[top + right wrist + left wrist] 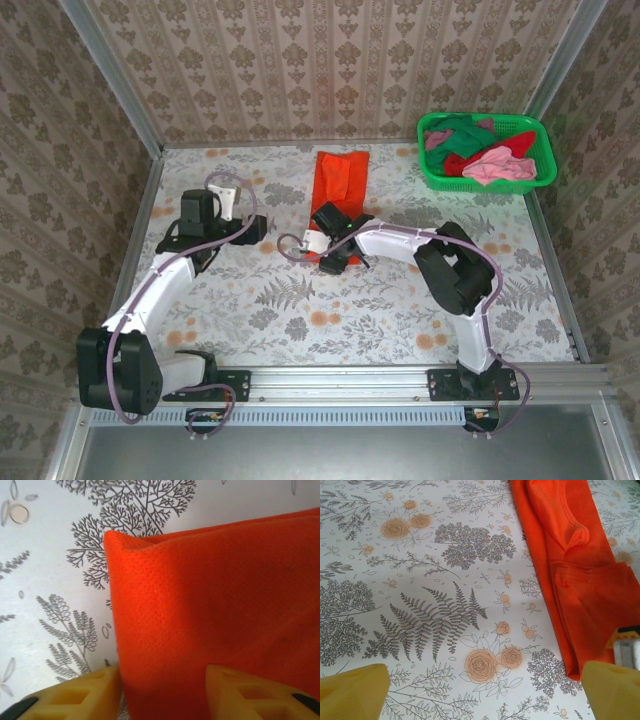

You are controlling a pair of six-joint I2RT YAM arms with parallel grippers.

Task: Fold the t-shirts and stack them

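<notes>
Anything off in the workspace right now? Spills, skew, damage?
Nothing stands out. The orange t-shirt lies on the table as a folded strip, and the other t-shirts sit in a loose heap inside the green basket.

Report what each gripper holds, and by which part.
The left gripper holds nothing, its jaws open over the table. The right gripper has its jaws astride the orange t-shirt at its near end; a firm grip cannot be told.
</notes>
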